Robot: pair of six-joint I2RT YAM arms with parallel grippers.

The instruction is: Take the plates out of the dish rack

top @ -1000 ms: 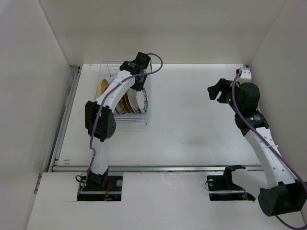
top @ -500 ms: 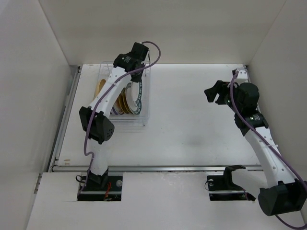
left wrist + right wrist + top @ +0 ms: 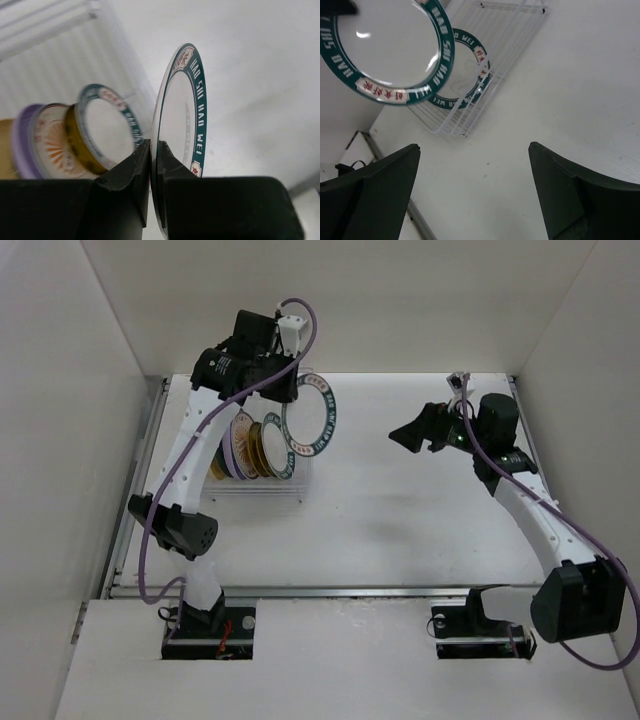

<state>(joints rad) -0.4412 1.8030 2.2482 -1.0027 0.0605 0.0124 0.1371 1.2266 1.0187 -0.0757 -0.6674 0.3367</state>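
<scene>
- The left gripper [image 3: 153, 150] pinches the white plate with the dark-teal rim [image 3: 182, 130] by its edge, both jaws pressed flat against the rim; the plate stands on edge in the air, above the right end of the dish rack [image 3: 272, 488]
- The right gripper [image 3: 473, 147] is spread wide with nothing between its fingers, facing that plate across the table [image 3: 400, 530] and well apart from it
- The other plates [image 3: 250, 445] stand upright in the rack's slots, close together
- The grip looks shallow, on the rim only, so the plate probably wants a slow carry with no sudden wrist turns, or it may pivot or slip
- Keep its lower edge above the wire and the neighbouring plates while moving it sideways
- If this is a handover, the right jaws should close on a free stretch of rim away from the left fingers, and the left should let go only once that hold is firm
- Otherwise, lower it flat onto the table
</scene>
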